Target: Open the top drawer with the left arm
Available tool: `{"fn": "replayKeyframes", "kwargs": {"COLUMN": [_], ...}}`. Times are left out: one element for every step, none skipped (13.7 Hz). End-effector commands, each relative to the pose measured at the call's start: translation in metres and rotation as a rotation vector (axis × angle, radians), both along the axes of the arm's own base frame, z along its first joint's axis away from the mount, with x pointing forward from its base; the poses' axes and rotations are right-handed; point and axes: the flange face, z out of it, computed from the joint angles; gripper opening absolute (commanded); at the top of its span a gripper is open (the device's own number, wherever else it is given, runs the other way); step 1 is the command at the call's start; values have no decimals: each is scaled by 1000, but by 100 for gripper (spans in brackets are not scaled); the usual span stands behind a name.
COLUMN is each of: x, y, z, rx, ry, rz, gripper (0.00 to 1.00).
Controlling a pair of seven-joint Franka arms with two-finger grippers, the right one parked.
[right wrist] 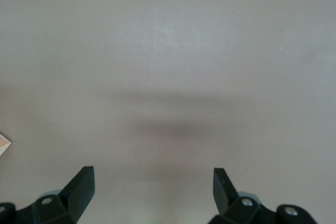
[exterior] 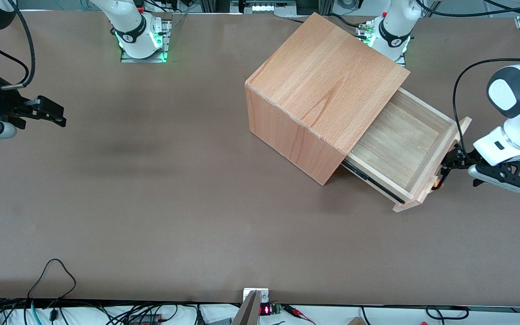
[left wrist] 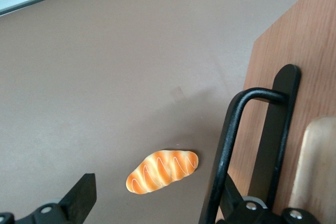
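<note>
1 wooden casing (exterior: pixel 314 85), 1 top drawer (exterior: pixel 404 140), 1 handle (left wrist: pixel 236 145), 1 bread roll (left wrist: pixel 161 170), 1 end effector (left wrist: pixel 152 205).

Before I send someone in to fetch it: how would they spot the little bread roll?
Find the wooden cabinet and its pulled-out top drawer. The bread roll lies on the table just in front of the drawer's front panel, under the open gripper at the black handle: small, orange, white-striped.
</note>
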Motion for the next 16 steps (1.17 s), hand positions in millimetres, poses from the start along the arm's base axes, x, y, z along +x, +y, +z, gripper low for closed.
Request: {"fn": "replayKeyframes", "kwargs": {"x": [8,9,12,15,17,13,14,16,20,22,23,22,21,20,16,13], "y": [19,18,17,15,14,14,13,11,8,4,1,-2,-4,-5,-7,-8], "z": [-35,-26,-14,0,9,29,34,43,60,76,92,101,111,120,127,137], "rx": [74,70,63,57,54,42,38,29,25,18,11,4,-3,-9,-20,-26], "ry": [-6,-12,-19,-24,-26,-49,-47,-38,-30,-13,8,34,57,74,106,130], "rz": [-22,-23,-25,-27,-30,-32,-29,-22,-12,-8,-18,-25,-32,-29,-13,-1], "gripper": [100,100,100,100,100,100,100,100,100,100,100,100,100,100,100,100]}}
